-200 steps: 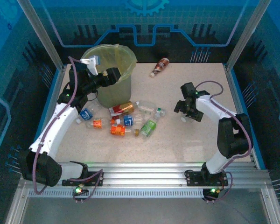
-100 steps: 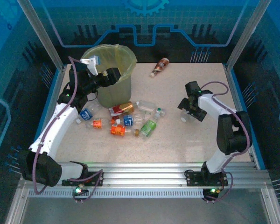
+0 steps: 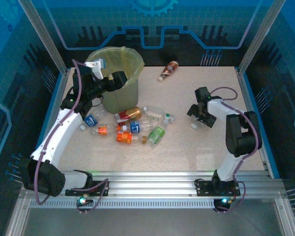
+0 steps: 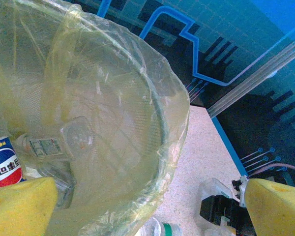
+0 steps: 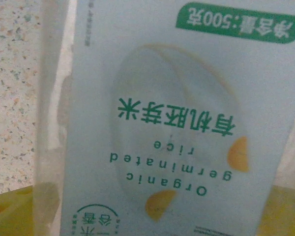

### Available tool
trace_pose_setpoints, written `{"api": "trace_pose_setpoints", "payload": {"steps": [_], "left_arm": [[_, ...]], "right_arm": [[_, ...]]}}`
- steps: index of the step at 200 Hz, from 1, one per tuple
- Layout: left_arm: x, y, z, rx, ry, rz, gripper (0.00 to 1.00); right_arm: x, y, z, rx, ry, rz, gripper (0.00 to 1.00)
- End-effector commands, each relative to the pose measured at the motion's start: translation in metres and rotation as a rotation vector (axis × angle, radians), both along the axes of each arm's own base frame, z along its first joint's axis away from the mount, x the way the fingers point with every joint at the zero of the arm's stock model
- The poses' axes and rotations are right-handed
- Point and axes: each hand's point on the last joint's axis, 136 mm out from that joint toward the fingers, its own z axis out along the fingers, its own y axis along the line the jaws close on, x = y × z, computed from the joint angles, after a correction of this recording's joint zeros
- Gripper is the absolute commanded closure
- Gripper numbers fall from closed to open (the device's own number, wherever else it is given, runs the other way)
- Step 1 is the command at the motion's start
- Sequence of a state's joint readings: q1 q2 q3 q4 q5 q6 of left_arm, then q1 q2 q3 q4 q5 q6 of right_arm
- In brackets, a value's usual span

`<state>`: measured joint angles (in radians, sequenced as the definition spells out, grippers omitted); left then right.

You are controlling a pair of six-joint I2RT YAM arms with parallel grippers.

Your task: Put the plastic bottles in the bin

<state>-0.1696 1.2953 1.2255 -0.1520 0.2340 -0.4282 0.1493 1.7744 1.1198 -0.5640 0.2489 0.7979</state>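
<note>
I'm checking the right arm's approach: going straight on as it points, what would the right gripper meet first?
The white-labelled rice package lying on the table, directly ahead of the right gripper; it looks close, though depth is unclear.

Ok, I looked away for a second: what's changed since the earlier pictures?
The right arm folded tighter and the right gripper edged slightly right over the pale-labelled rice package, jaws astride it. The left gripper over the bin and the bottle pile are unchanged.
</note>
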Motion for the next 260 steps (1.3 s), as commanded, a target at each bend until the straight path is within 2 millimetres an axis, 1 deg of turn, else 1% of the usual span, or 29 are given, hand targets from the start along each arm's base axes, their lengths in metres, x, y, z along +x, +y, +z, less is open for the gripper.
{"api": "trace_pose_setpoints", "payload": {"steps": [1, 20, 36, 48, 81, 94, 120, 144, 161, 164, 180, 191, 208, 225, 260], "left_arm": [[-0.001, -0.009, -0.005, -0.048, 0.05, -0.021, 0.01], [-0.001, -0.009, -0.002, -0.074, 0.056, -0.013, 0.01], [-0.002, -0.01, 0.0, -0.092, 0.058, -0.016, 0.01], [-0.002, -0.011, 0.003, -0.11, 0.06, -0.021, 0.01], [-0.007, -0.019, 0.01, -0.152, 0.07, -0.049, 0.01], [-0.01, -0.024, 0.013, -0.152, 0.072, -0.064, 0.01], [-0.016, -0.039, 0.018, -0.145, 0.072, -0.103, 0.01], [-0.021, -0.053, 0.022, -0.136, 0.083, -0.14, 0.01], [-0.027, -0.066, 0.029, -0.142, 0.077, -0.188, 0.01], [-0.028, -0.069, 0.03, -0.143, 0.075, -0.198, 0.01], [-0.035, -0.083, 0.037, -0.152, 0.063, -0.253, 0.01], [-0.039, -0.095, 0.042, -0.164, 0.059, -0.297, 0.01], [-0.047, -0.116, 0.048, -0.181, 0.055, -0.392, 0.01], [-0.053, -0.135, 0.052, -0.192, 0.063, -0.474, 0.01], [-0.063, -0.167, 0.053, -0.171, 0.068, -0.588, 0.01]], "right_arm": [[0.002, 0.0, -0.014, -0.006, 0.001, 0.071, 0.06], [0.002, 0.0, -0.013, -0.035, -0.004, 0.116, 0.11], [0.001, 0.001, -0.009, -0.057, -0.011, 0.149, 0.11], [0.002, 0.004, -0.003, -0.071, -0.032, 0.18, 0.16], [0.004, 0.016, 0.023, -0.111, -0.118, 0.267, 0.3], [0.005, 0.023, 0.037, -0.121, -0.159, 0.303, 0.33], [0.005, 0.046, 0.076, -0.13, -0.276, 0.404, 0.37], [0.003, 0.073, 0.122, -0.125, -0.421, 0.514, 0.38], [-0.003, 0.095, 0.157, -0.087, -0.544, 0.606, 0.38], [-0.004, 0.097, 0.16, -0.082, -0.557, 0.615, 0.38], [-0.012, 0.116, 0.192, -0.035, -0.675, 0.688, 0.38], [-0.019, 0.126, 0.209, -0.007, -0.741, 0.725, 0.38], [-0.029, 0.142, 0.231, 0.049, -0.834, 0.776, 0.38], [-0.037, 0.155, 0.247, 0.09, -0.902, 0.815, 0.39], [-0.047, 0.178, 0.269, 0.136, -0.976, 0.871, 0.38]]}}
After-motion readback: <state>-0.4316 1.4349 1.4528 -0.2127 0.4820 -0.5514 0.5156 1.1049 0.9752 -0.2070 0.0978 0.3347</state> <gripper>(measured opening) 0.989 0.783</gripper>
